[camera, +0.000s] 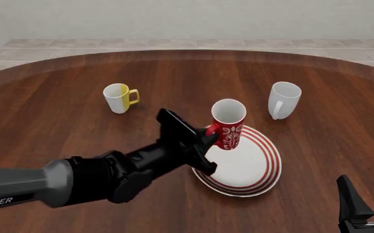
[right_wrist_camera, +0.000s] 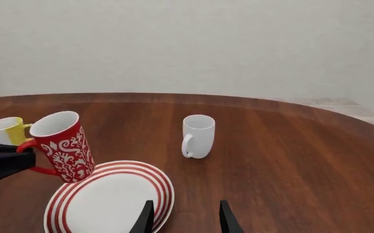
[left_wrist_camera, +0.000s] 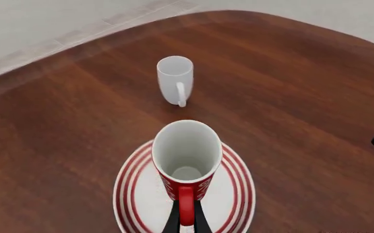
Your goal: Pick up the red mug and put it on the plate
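Note:
The red mug (camera: pixel 228 127), with a white pattern and a white inside, is held by its handle in my left gripper (camera: pixel 210 134), which is shut on it. The mug leans slightly and stands over the far left part of the red-ringed white plate (camera: pixel 252 170). I cannot tell whether its base touches the plate. In the left wrist view the mug (left_wrist_camera: pixel 187 155) is seen from above over the plate (left_wrist_camera: pixel 141 194), with the fingers (left_wrist_camera: pixel 172 221) on either side of the handle. My right gripper (right_wrist_camera: pixel 187 218) is open and empty, near the table's front right (camera: pixel 370 196).
A plain white mug (camera: pixel 284 99) stands behind and right of the plate. A white mug with a yellow handle (camera: pixel 119 97) stands at the back left. The wooden table (camera: pixel 57 126) curves away at the far edge, with a tiled floor beyond.

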Action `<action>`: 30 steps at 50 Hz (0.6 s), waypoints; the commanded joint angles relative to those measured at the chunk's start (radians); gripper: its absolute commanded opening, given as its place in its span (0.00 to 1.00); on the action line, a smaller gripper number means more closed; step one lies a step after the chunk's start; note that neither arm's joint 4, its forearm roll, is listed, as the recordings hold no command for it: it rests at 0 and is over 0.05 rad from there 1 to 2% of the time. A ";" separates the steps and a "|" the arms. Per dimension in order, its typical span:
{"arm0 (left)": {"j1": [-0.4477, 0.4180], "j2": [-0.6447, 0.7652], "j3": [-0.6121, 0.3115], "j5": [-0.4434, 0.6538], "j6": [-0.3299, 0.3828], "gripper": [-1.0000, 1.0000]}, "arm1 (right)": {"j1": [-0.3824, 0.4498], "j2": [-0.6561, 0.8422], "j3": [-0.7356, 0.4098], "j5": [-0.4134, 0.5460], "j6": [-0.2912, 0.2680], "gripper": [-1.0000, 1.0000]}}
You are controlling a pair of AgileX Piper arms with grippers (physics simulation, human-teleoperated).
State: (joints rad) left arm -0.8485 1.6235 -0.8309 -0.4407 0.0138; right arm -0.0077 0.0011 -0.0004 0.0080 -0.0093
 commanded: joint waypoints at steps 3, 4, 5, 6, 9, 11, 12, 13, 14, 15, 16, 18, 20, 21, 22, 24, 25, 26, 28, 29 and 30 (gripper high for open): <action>-0.020 0.049 -0.019 -0.024 0.001 0.00 | 0.000 0.000 0.000 0.001 0.002 1.00; -0.022 0.052 -0.020 -0.025 0.000 0.00 | -0.001 0.000 0.000 0.001 0.003 1.00; -0.022 0.052 -0.020 -0.026 0.001 0.00 | -0.001 0.000 0.000 0.001 0.003 1.00; -0.023 0.055 -0.020 -0.027 0.000 0.00 | -0.002 0.000 0.000 0.001 0.003 1.00; -0.032 0.061 -0.025 -0.028 -0.006 0.00 | -0.002 0.000 0.000 0.002 0.004 1.00; -0.033 0.069 -0.025 -0.034 -0.003 0.00 | -0.001 0.000 0.000 0.003 0.004 1.00; -0.033 0.069 -0.025 -0.034 -0.003 0.00 | -0.001 0.000 0.000 0.003 0.004 1.00; -0.036 0.082 -0.028 -0.041 -0.004 0.00 | -0.001 0.000 0.000 0.003 0.004 1.00; -0.036 0.083 -0.028 -0.041 -0.004 0.00 | -0.001 0.000 0.000 0.003 0.004 1.00; -0.035 0.089 -0.028 -0.043 -0.004 0.00 | -0.003 0.000 0.000 0.003 0.005 1.00; -0.036 0.090 -0.029 -0.044 -0.003 0.00 | -0.004 0.000 0.000 0.003 0.005 1.00; -0.037 0.092 -0.028 -0.046 0.001 0.00 | -0.004 0.000 0.000 0.002 0.005 1.00; -0.037 0.092 -0.031 -0.043 0.001 0.00 | -0.003 0.000 0.000 0.002 0.004 1.00; -0.039 0.093 -0.035 -0.038 0.001 0.00 | -0.002 0.000 0.000 0.002 0.004 1.00; -0.041 0.095 -0.038 -0.038 0.003 0.00 | 0.000 0.000 0.000 0.002 0.003 1.00; -0.039 0.105 -0.044 -0.038 0.001 0.00 | 0.002 0.000 0.000 0.002 0.003 1.00; -0.041 0.107 -0.047 -0.037 0.000 0.00 | 0.003 0.000 0.000 0.002 0.002 1.00; -0.042 0.110 -0.049 -0.037 -0.002 0.00 | 0.003 0.000 0.000 0.002 0.002 1.00; -0.047 0.124 -0.050 -0.045 -0.004 0.00 | 0.001 0.000 0.000 0.002 0.002 1.00; -0.048 0.130 -0.050 -0.049 -0.003 0.00 | 0.001 0.000 0.000 0.001 0.002 1.00; -0.048 0.131 -0.050 -0.049 -0.003 0.00 | 0.001 0.000 0.000 0.001 0.002 1.00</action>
State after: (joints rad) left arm -0.8868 1.7240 -0.8659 -0.4782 0.0073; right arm -0.0077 0.0009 -0.0004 0.0098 -0.0065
